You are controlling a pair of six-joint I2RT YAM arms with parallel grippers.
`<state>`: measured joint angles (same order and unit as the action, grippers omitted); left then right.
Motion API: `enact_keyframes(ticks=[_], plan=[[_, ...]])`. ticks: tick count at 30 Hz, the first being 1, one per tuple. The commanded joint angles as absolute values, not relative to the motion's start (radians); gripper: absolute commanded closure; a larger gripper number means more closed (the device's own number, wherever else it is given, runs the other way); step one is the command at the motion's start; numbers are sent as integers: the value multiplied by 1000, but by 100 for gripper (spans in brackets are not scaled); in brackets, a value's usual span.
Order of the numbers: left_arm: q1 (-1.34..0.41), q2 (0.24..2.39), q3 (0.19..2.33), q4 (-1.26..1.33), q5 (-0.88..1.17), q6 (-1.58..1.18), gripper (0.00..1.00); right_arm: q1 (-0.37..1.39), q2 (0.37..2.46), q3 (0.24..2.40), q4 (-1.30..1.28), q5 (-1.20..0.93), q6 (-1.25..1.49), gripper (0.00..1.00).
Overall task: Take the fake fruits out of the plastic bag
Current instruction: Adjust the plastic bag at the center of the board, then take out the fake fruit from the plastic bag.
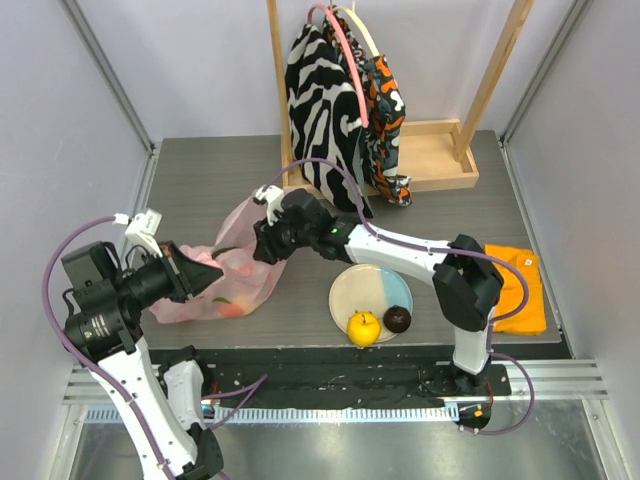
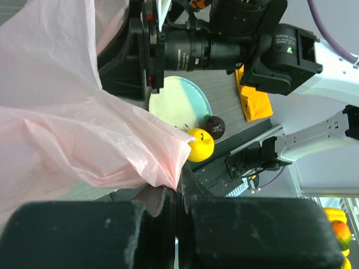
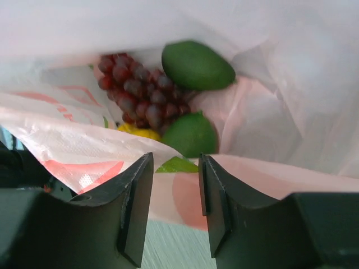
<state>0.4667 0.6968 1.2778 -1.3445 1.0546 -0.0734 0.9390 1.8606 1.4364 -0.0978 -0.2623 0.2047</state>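
The pink plastic bag [image 1: 235,270] is held up over the table at the left. My left gripper [image 1: 208,274] is shut on its near edge; in the left wrist view the film [image 2: 78,123] is pinched between the closed jaws. My right gripper [image 1: 264,246] is open at the bag's mouth. Its wrist view looks inside, where a dark red grape bunch [image 3: 134,89], a green avocado [image 3: 197,65], a green lime [image 3: 190,134] and a bit of a yellow fruit [image 3: 137,133] lie. A yellow-orange fruit [image 1: 364,327] and a dark maroon fruit [image 1: 397,319] sit on the cream-and-blue plate [image 1: 365,285].
A wooden stand [image 1: 440,155] at the back holds a zebra-striped cloth bag [image 1: 320,115] and an orange patterned one. A folded orange cloth [image 1: 520,290] lies at the right. The black rail runs along the near edge.
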Motion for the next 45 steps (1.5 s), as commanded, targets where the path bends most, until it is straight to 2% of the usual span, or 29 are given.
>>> enact_keyframes(ticks=[1, 4, 8, 17, 20, 25, 31, 34, 38, 40, 43, 45], plan=[[474, 677, 1272, -1516, 1046, -29, 100, 937, 1841, 1566, -50, -311, 250, 54], [474, 673, 1253, -1513, 1043, -28, 100, 928, 1815, 1571, -63, -411, 261, 52], [472, 675, 1252, -1508, 1046, -29, 100, 907, 1761, 1566, -54, -416, 307, 52], [472, 699, 1279, -1477, 1039, -51, 100, 933, 1930, 1597, -104, -313, 270, 65], [474, 706, 1273, -1450, 1028, -72, 100, 985, 1847, 1494, -106, -313, 213, 65], [472, 700, 1243, -1472, 1002, -65, 100, 1092, 1640, 1169, -31, -268, 22, 64], [437, 675, 1291, -1649, 925, 51, 100, 1072, 1655, 1169, -34, -230, -22, 62], [425, 695, 1325, -1649, 818, 6, 100, 1059, 1727, 1262, -15, -201, -2, 58], [431, 654, 1220, -1608, 761, -50, 100, 1049, 1837, 1397, -8, -153, 52, 45], [431, 655, 1180, -1574, 613, -144, 100, 1051, 1900, 1433, -6, -138, 63, 41], [423, 709, 1155, -1552, 480, -209, 100, 1051, 1977, 1500, -5, -135, 91, 36], [422, 765, 1161, -1563, 480, -210, 100, 1054, 2006, 1542, -6, -127, 95, 33]])
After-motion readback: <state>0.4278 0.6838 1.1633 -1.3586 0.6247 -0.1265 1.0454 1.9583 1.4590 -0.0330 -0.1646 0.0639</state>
